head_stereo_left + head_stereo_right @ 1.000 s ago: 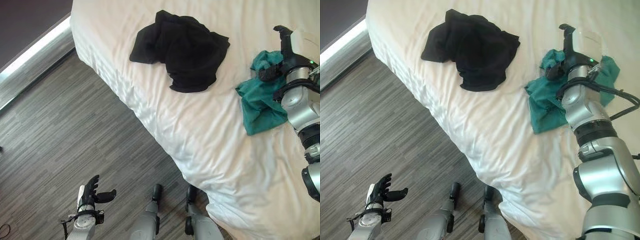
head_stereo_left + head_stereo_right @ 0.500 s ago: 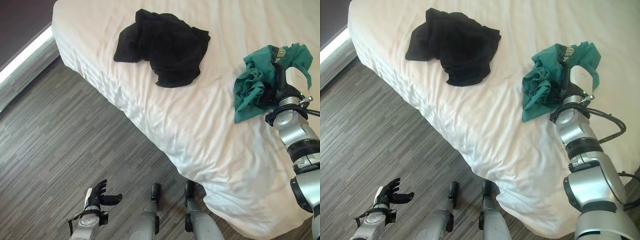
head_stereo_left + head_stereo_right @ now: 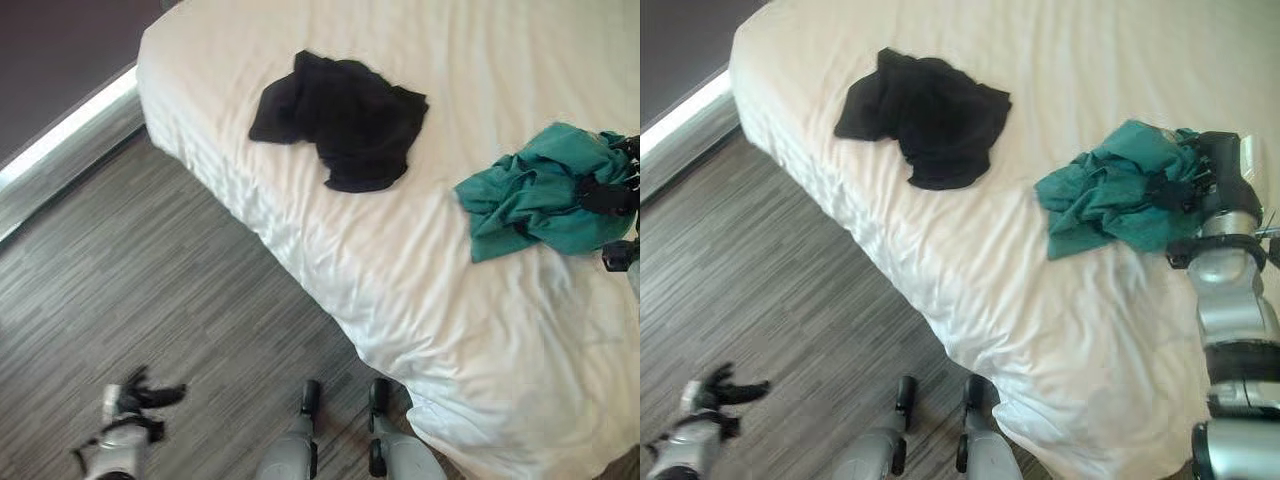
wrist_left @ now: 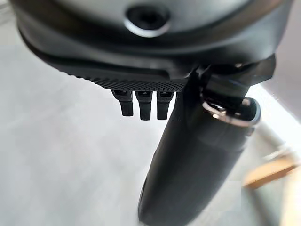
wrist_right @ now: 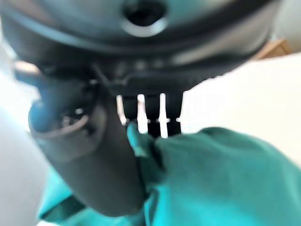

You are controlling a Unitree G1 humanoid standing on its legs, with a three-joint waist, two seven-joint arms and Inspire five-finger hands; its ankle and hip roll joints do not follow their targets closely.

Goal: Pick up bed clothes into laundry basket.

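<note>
Right robot hand (image 3: 1225, 180) is clamped on green cloth (image 3: 1110, 200) on the bed (image 3: 1040, 80). Black cloth (image 3: 930, 115) lies apart. Left robot hand (image 3: 715, 388) hangs with fingers spread.

The left hand (image 4: 197, 155) occupies the near field: its dark thumb extends forward, with the fingers (image 4: 145, 104) in a short straight row beside it. Nothing is held. Pale grey floor (image 4: 61, 155) lies beyond the fingers.

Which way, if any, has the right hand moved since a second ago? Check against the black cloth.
Yes. The right hand, gripping the teal cloth, has drawn rightward, away from the black cloth.
</note>
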